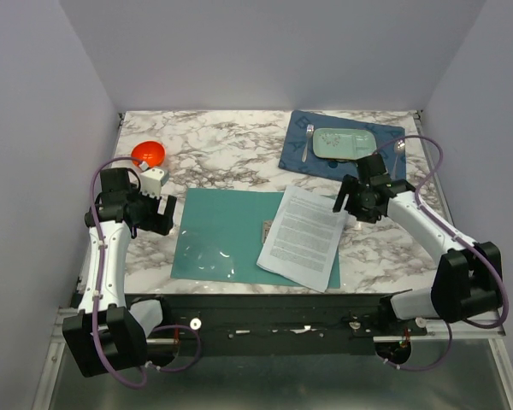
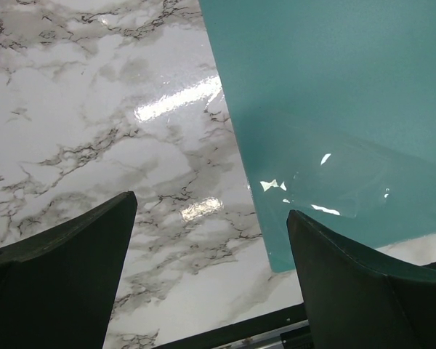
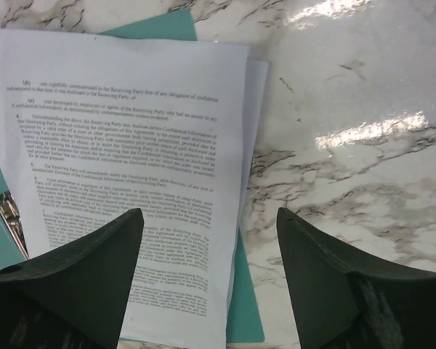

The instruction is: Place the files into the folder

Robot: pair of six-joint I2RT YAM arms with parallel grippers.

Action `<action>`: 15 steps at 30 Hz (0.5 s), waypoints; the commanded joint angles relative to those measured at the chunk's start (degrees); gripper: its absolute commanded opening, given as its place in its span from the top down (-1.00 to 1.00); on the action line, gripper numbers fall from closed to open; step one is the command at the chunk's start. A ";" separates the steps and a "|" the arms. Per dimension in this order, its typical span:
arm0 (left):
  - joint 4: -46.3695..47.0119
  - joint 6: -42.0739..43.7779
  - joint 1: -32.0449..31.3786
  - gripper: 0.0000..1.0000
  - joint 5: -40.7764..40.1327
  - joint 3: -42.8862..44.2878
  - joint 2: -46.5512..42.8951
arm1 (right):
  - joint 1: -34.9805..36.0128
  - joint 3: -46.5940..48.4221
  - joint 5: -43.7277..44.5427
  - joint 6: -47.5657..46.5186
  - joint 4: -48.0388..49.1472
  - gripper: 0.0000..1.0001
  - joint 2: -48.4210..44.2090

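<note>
The teal folder (image 1: 218,232) lies open and flat on the marble table, with a small metal clip (image 1: 266,229) at its spine. The files (image 1: 303,235), white printed sheets, lie tilted on its right leaf and overhang its edges. My left gripper (image 1: 164,213) is open and empty above the folder's left edge; the left wrist view shows it (image 2: 211,206) over marble beside the folder's near-left corner (image 2: 334,109). My right gripper (image 1: 347,199) is open and empty above the files' right edge. The right wrist view shows it (image 3: 209,212) over the files (image 3: 131,145), with the folder (image 3: 243,305) and the clip (image 3: 11,218) in view.
An orange bowl (image 1: 148,154) sits at the left back. A dark blue placemat (image 1: 301,145) at the back right holds a pale green tray (image 1: 344,143), a fork (image 1: 307,141) and a spoon (image 1: 399,145). White walls enclose three sides.
</note>
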 commanded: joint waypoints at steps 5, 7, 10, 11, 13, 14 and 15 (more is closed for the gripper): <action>-2.06 1.69 -0.15 -0.98 -1.53 0.09 -1.03 | -5.10 -1.45 -11.82 -3.97 8.57 -0.46 3.54; -1.97 1.69 -0.15 -0.98 -1.71 0.18 -0.68 | -5.45 -1.45 -12.35 -3.97 9.11 -0.39 5.12; -1.88 1.60 -0.24 -0.98 -1.71 0.26 -0.33 | -5.98 -1.45 -13.32 -3.88 9.46 -0.37 7.67; -1.88 1.60 -0.15 -0.98 -1.80 0.18 -0.32 | -6.07 -1.63 -12.97 -3.79 9.63 -0.37 8.11; -1.88 1.60 -0.24 -0.98 -1.71 0.26 -0.32 | -6.42 -1.98 -13.06 -3.71 9.90 -0.37 8.73; -1.97 1.69 -0.15 -0.98 -1.80 0.44 -0.32 | -6.51 -2.33 -12.71 -3.62 9.90 -0.36 9.17; -1.97 1.78 -0.06 -0.98 -1.80 0.44 -0.32 | -6.68 -2.51 -12.53 -3.62 9.90 -0.36 9.35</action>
